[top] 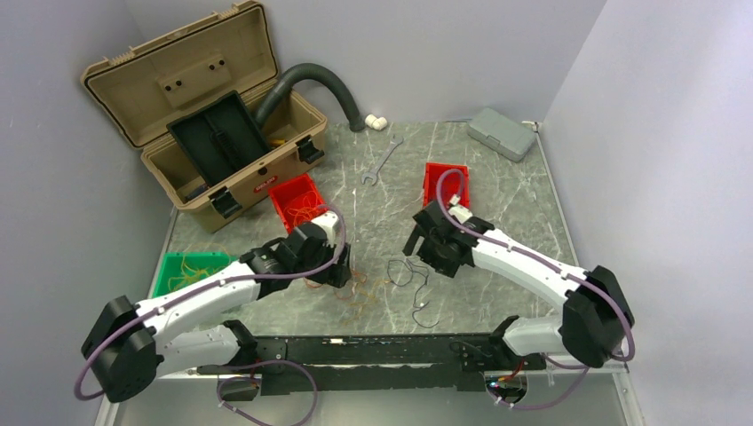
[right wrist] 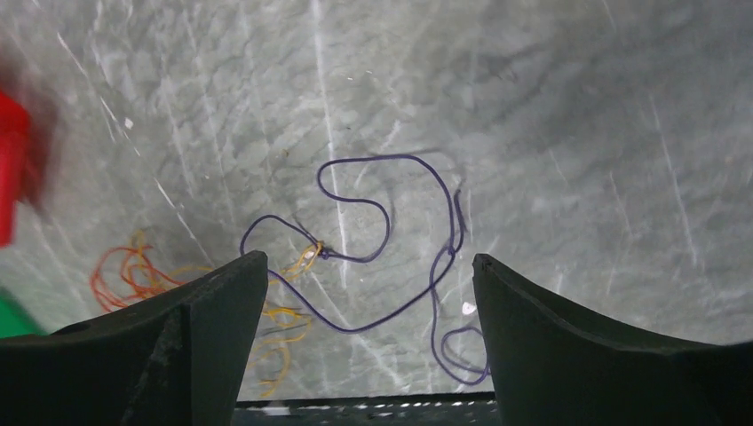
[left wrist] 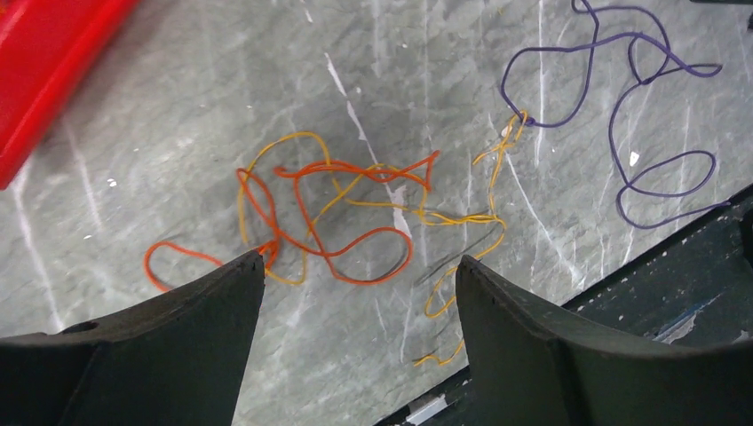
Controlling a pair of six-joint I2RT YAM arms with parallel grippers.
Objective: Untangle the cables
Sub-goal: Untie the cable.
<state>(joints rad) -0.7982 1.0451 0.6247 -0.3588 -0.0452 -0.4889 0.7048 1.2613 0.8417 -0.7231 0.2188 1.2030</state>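
While both claws hover wide open and empty, the cables lie loose on the desk (top: 497, 204) between them, just past the front rail (top: 373, 342). Left claw (left wrist: 357, 284) is over the orange wire (left wrist: 346, 165), which is knotted with the yellow wire (left wrist: 462, 217). Right claw (right wrist: 368, 266) is over the purple wire (right wrist: 382, 158). Purple looks mostly free and is snagged on yellow at one spot, toward the left side of the right wrist view. The spread's long axis runs side to side, arm to arm. My read: left arm is nearer orange/yellow and right arm nearer purple, so pull apart along that axis. Off to the left is a green bin (top: 169, 266); farther back are two red bins (top: 277, 191), a wrench (top: 382, 160) and an open toolbox (top: 178, 71).
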